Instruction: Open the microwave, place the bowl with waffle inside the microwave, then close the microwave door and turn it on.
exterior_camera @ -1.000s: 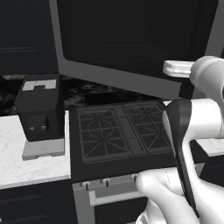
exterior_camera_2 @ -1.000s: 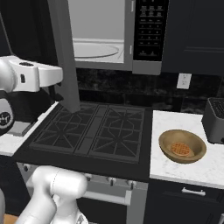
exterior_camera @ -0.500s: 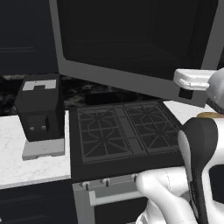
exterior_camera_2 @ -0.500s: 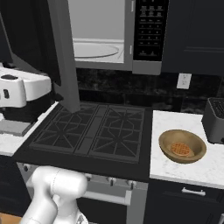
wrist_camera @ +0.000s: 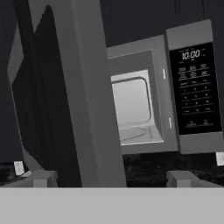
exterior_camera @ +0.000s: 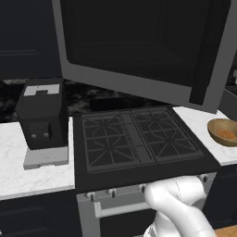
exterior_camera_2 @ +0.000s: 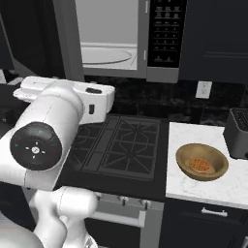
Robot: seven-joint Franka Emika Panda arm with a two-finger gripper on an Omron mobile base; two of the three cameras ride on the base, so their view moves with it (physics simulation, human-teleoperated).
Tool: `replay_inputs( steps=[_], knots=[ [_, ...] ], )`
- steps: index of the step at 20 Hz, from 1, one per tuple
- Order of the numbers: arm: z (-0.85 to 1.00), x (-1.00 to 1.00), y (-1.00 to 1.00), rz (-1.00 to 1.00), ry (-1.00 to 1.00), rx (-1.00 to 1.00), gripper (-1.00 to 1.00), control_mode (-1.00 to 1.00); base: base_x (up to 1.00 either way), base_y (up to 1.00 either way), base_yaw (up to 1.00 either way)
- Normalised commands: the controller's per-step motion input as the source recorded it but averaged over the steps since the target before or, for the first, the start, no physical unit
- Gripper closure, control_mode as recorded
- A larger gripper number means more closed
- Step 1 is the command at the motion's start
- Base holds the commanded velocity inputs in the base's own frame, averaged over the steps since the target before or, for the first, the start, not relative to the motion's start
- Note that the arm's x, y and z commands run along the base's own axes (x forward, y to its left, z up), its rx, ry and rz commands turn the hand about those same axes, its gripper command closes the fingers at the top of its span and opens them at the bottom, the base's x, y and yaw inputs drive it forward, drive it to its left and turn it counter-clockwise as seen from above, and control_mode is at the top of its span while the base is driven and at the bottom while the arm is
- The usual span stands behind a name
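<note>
The microwave [exterior_camera_2: 109,38] hangs above the stove, its light grey interior [wrist_camera: 131,105] exposed. The microwave door [exterior_camera: 139,46] is swung wide open to the left, and its dark handle bar [exterior_camera: 199,69] shows on its free edge. In the hand view the door [wrist_camera: 74,96] stands edge-on, left of the cavity. My gripper [wrist_camera: 113,181] is open with nothing between its fingertips [wrist_camera: 41,178], and it points at the microwave from a distance. The wooden bowl [exterior_camera_2: 202,161] holding the waffle [exterior_camera_2: 200,165] sits on the white counter right of the stove.
A black stove [exterior_camera_2: 118,143] lies under the microwave. A black coffee machine [exterior_camera: 41,120] stands on the left counter and a dark toaster [exterior_camera_2: 237,133] at the far right. The black button panel [exterior_camera_2: 167,34] is on the microwave's right side. My white arm [exterior_camera_2: 43,131] looms over the stove's left side.
The arm has pulled back from the door and dropped low, leaving the left base view and looming larger in the right one. The door stays wide open. The bowl has not moved.
</note>
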Motion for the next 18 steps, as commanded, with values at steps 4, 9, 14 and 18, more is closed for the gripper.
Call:
replay_inputs(
  steps=[4, 9, 14, 18],
  knots=[
    [-0.01, 0.25, -0.79, 0.49, -0.01, 0.07, -1.0, -1.0, 0.0, 0.0, 0.0],
    [-0.12, 0.05, -0.37, 0.52, 0.0, 0.0, -1.0, -1.0, 0.0, 0.0, 0.0],
    [-0.05, 0.11, -0.27, 0.43, -0.02, 0.0, -1.0, -1.0, 0.0, 0.0, 0.0],
    [-0.04, 0.18, 0.14, 0.18, -0.01, 0.0, -1.0, -1.0, 0.0, 0.0, 0.0]
  ],
)
